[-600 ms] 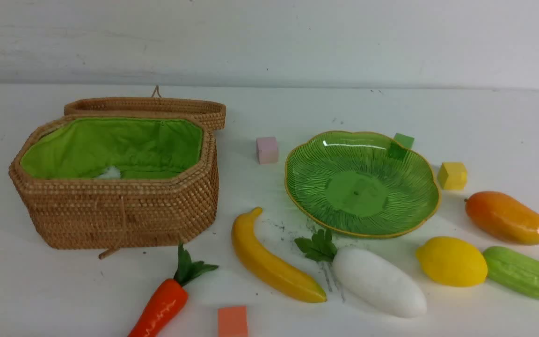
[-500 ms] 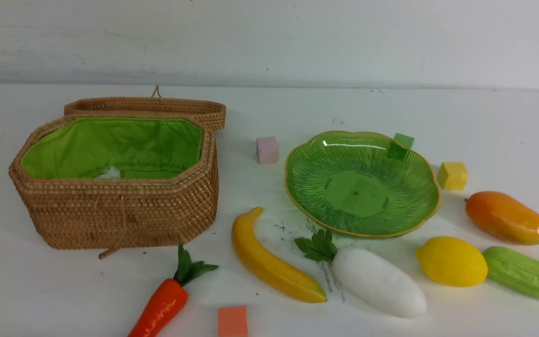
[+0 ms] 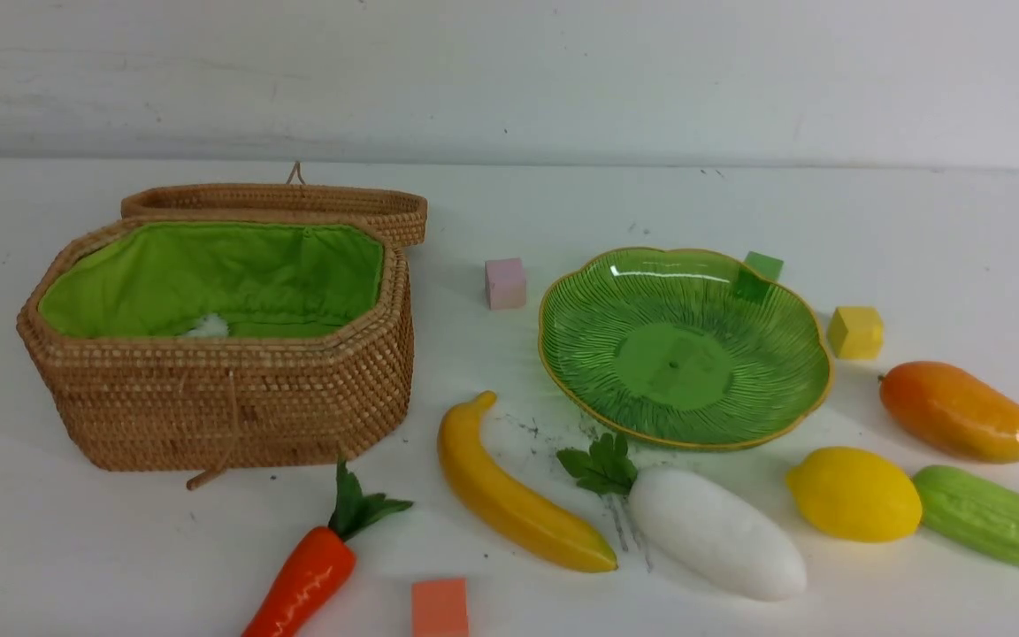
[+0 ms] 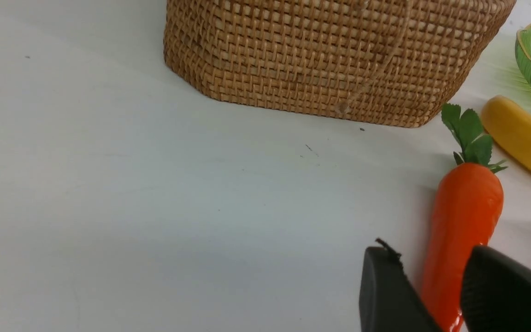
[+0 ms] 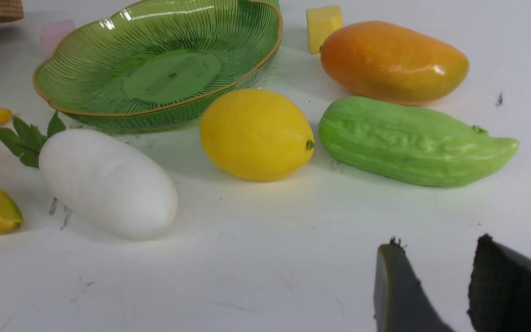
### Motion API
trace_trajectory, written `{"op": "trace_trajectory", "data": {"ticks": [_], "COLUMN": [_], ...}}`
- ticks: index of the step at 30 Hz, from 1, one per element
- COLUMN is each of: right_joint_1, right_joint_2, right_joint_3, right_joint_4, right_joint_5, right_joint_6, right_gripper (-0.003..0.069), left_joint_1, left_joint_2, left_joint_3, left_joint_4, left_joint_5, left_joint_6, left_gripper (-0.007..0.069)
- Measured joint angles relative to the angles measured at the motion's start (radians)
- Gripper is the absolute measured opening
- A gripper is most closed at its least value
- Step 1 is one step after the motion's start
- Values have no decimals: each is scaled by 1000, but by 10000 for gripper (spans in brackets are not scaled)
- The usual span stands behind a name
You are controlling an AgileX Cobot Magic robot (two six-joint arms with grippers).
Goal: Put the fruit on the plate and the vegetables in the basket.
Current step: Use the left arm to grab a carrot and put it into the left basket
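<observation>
The open wicker basket (image 3: 226,389) with green lining stands at the left. The green plate (image 3: 775,345) sits mid-table with nothing on it. All lie on the table: banana (image 3: 514,504), lemon (image 3: 854,494), mango (image 3: 961,411), carrot (image 3: 310,575), white radish (image 3: 713,531) and green gourd (image 3: 992,518). Neither gripper shows in the front view. In the left wrist view my left gripper (image 4: 429,251) is open, its fingers apart either side of the carrot's (image 4: 463,221) narrow end. My right gripper (image 5: 438,242) is open over bare table, short of the gourd (image 5: 408,140) and lemon (image 5: 256,133).
Small cubes lie about: pink (image 3: 505,283) between basket and plate, green (image 3: 762,265) behind the plate, yellow (image 3: 854,332) at its right, orange (image 3: 439,609) at the front edge. The basket's lid (image 3: 279,202) lies behind it.
</observation>
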Motion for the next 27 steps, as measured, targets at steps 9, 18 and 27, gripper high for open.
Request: {"op": "trace_trajectory", "data": {"ticks": [9,18,27], "right_joint_1": [0,0,7], "right_joint_2": [0,0,0], "right_joint_3": [0,0,0], "right_joint_4": [0,0,0], "right_joint_5": [0,0,0], "right_joint_6": [0,0,0], "right_gripper": [241,241,241], "left_joint_1": [0,0,0], "left_joint_2": [0,0,0], "left_joint_3": [0,0,0], "left_joint_4": [32,244,-93], "left_joint_5": [0,-1,-195], "left_joint_6": [22,221,-24], "left_gripper": [238,238,238]}}
